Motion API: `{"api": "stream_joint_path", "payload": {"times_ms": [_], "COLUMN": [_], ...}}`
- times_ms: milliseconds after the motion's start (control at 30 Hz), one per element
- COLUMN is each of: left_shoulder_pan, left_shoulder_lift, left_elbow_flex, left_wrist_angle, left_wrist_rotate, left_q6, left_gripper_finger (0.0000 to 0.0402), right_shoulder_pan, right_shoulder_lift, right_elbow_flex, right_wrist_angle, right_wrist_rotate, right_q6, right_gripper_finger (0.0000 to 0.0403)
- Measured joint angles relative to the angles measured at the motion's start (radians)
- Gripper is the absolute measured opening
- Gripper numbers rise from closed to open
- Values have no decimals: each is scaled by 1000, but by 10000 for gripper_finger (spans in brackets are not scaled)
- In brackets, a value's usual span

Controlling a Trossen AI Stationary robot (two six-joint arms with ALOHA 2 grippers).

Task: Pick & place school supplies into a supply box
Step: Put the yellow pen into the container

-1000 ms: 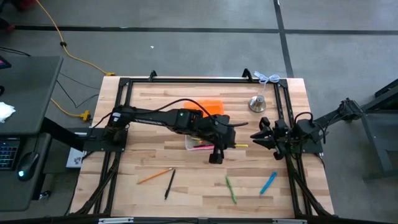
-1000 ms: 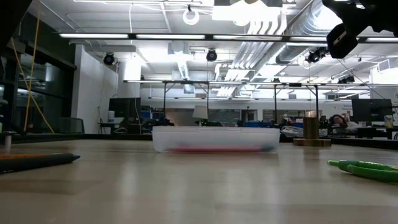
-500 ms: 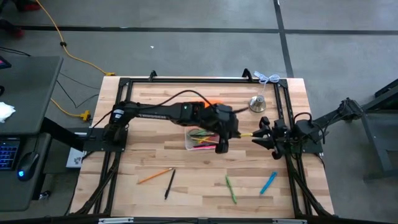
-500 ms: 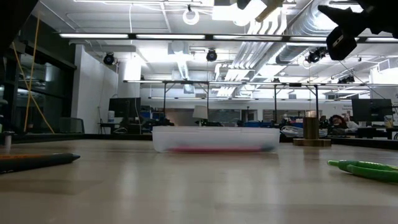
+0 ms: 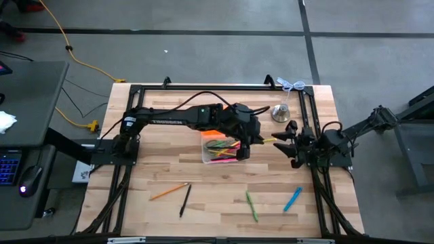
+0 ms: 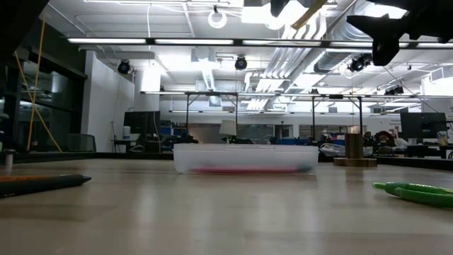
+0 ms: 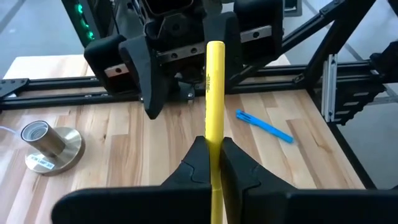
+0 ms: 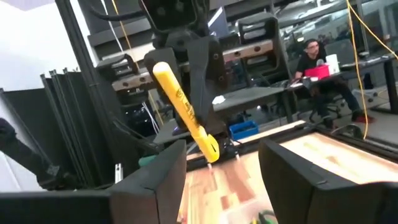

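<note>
My left gripper point(image 5: 245, 146) is shut on a yellow pencil point(image 5: 266, 141) above the table, just right of the supply box point(image 5: 220, 152), a clear box that holds pink, green and yellow supplies. Its orange lid point(image 5: 211, 133) is mostly hidden under my left arm. My right gripper point(image 5: 283, 139) is open, facing the pencil's free end point(image 8: 160, 68) without touching it. An orange pencil point(image 5: 169, 192), a black pen point(image 5: 184, 200), green supplies point(image 5: 251, 205) and a blue marker point(image 5: 292, 198) lie flat on the table's near half. My left gripper pinches the yellow pencil point(image 7: 215, 140) between its two fingers, and the pencil sticks out forward past the fingertips toward the table's right. Which end it has is hidden behind the fingers. The pencil is lifted clear, its free end slanting upward point(image 6: 309, 13).
A silver lamp base stands at the far right, close behind both grippers. The black frame rails point(image 5: 203, 87) run along the table's far edge and both sides. A person point(image 8: 311, 59) sits in the room beyond the table.
My left gripper has carried the yellow pencil toward the table's far edge, closer to my right gripper. The pencil's free end now points up at a slant. My right gripper has shifted slightly toward the far edge.
</note>
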Motion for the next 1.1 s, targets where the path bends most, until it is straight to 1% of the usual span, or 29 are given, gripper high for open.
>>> {"api": "stream_joint_path", "payload": {"times_ms": [200, 367, 567, 633, 800, 900, 1100], "left_shoulder_pan": [5, 12, 11, 11, 11, 11, 11], "left_shoulder_lift": [0, 0, 0, 0, 0, 0, 0], "left_elbow_flex": [0, 1, 1, 1, 1, 2, 1], "left_wrist_angle": [9, 29, 31, 33, 32, 27, 4], "left_wrist_rotate": [-3, -9, -29, -29, -29, -31, -31], "left_q6": [7, 6, 6, 6, 2, 1, -9], "left_gripper_finger": [37, 37, 37, 37, 37, 37, 37], "right_shoulder_pan": [0, 0, -5, -18, -72, -107, -164], "right_shoulder_lift": [0, 2, 43, 69, 148, 190, 244], "right_elbow_flex": [0, 0, 0, 7, 81, 122, 177], "right_wrist_angle": [10, 54, 120, 141, 105, 87, 69], "right_wrist_rotate": [26, 38, 35, 24, -11, -48, -115], "right_q6": [-2, -3, -3, -3, -15, -44, -46], "right_gripper_finger": [182, 182, 182, 182, 182, 182, 182]}}
